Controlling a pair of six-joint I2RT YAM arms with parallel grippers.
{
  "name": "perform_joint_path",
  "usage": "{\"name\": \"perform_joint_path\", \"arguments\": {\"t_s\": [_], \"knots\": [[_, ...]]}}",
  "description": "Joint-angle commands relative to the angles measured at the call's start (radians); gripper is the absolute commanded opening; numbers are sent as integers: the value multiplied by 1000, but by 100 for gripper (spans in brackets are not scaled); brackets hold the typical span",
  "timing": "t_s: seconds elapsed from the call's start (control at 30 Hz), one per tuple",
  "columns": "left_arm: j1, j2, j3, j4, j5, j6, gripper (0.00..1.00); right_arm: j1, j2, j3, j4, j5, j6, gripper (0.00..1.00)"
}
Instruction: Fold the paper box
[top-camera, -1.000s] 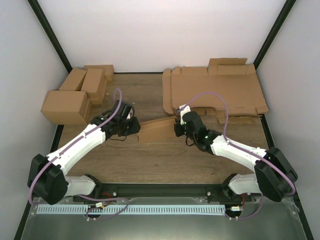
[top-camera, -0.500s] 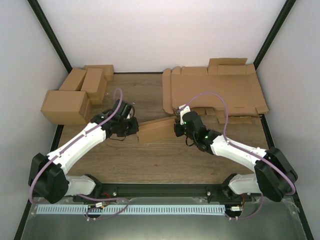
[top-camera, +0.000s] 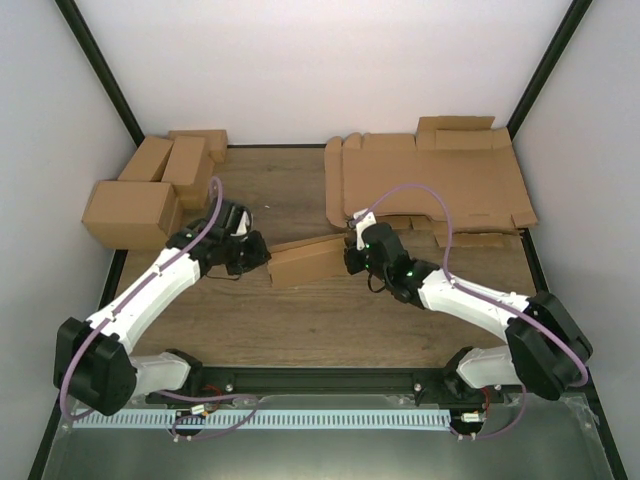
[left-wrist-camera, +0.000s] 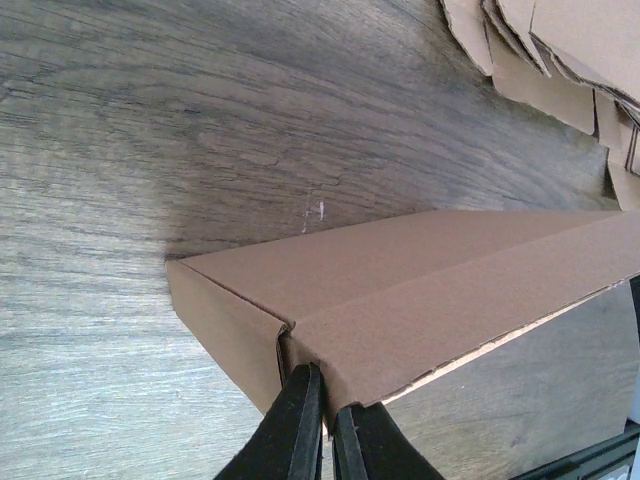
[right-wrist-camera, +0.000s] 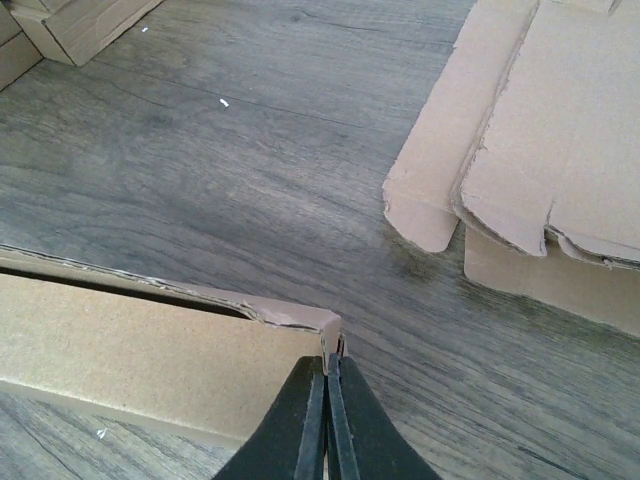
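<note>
Plain brown cardboard paper box (top-camera: 308, 262), partly folded, held above wooden bench (top-camera: 300, 320) just near-left of flat brown sheet pile (top-camera: 430, 185). End farther from pile pinched by left gripper (top-camera: 255, 252). Right gripper (top-camera: 352, 258) pressed together at nearer corner, hold uncertain. Step judged: walls raised. Next: end flaps to be tucked.

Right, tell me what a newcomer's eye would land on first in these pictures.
First the long brown paper box at mid-table, pinched at its two ends by the left gripper and the right gripper, both shut on its cardboard edges. Next come the pile of flat sheets at the far right and the group of finished boxes at the far left.
</note>
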Motion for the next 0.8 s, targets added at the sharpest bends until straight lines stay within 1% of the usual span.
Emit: {"name": "perform_joint_path", "arguments": {"t_s": [0.0,0.27,0.77], "knots": [[12,-18,-3,-3,14,18,4,10,42,-7,-137,-17,-8,1],[12,10,24,-160,-104,114,4,10,72,17,-156,14,-8,1],[12,26,20,-222,-153,123,4,9,85,27,-149,18,-10,1]]}}
